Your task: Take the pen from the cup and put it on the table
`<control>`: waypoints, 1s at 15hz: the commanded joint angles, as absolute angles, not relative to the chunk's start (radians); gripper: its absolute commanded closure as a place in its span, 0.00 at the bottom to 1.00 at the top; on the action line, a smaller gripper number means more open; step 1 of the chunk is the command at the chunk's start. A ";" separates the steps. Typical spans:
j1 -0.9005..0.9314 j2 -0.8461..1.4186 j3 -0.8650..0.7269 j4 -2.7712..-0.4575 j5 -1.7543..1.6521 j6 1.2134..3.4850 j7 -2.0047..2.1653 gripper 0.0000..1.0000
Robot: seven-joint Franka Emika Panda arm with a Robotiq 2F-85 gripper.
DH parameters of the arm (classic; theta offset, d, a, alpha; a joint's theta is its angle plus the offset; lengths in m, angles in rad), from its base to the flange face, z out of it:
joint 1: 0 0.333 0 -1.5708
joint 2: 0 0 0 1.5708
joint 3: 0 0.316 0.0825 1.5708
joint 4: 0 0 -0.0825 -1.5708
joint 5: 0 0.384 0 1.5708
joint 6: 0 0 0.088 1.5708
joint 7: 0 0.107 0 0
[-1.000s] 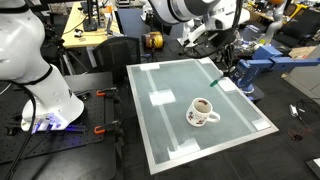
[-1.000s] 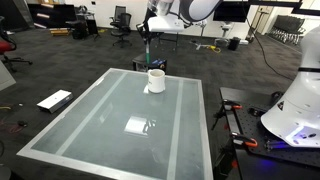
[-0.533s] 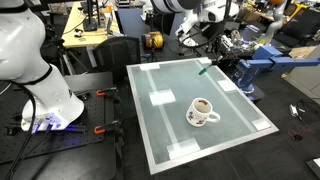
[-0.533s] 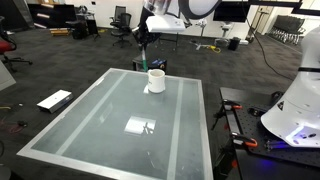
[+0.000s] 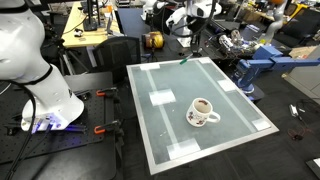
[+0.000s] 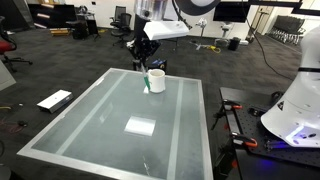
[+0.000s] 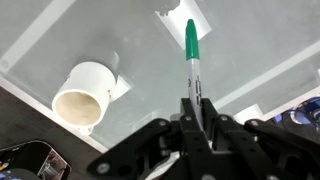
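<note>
My gripper (image 5: 193,48) is shut on the pen (image 5: 185,58), a thin stick with a green cap, and holds it high above the table top. In the wrist view the pen (image 7: 191,45) sticks out from between the jaws of the gripper (image 7: 198,108), over the pale table top (image 7: 120,30). The white cup (image 5: 203,111) stands on the table's near right part, apart from the gripper, and looks empty in the wrist view (image 7: 85,95). In an exterior view the gripper (image 6: 143,52) hangs just beyond the cup (image 6: 157,80), with the pen (image 6: 146,82) pointing down beside it.
White tape rectangles (image 5: 161,98) mark the table top. A white robot base (image 5: 35,75) stands beside the table, also seen in an exterior view (image 6: 298,105). A blue machine (image 5: 255,65) and a wooden workbench (image 5: 85,35) stand behind. A flat white board (image 6: 54,100) lies on the floor.
The gripper has carried the pen over the table, away from the blue machine's side. The cup has not moved.
</note>
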State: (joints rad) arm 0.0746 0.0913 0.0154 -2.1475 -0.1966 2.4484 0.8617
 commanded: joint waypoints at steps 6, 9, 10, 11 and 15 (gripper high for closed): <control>0.105 0.261 0.064 -1.968 -0.039 2.238 0.633 0.97; 0.119 0.321 0.068 -1.920 -0.012 2.199 0.570 0.97; 0.128 0.339 0.068 -1.907 -0.014 2.187 0.558 0.97; 0.138 0.355 0.066 -1.897 -0.021 2.176 0.552 0.97; 0.186 0.393 0.056 -1.887 -0.053 2.173 0.572 0.97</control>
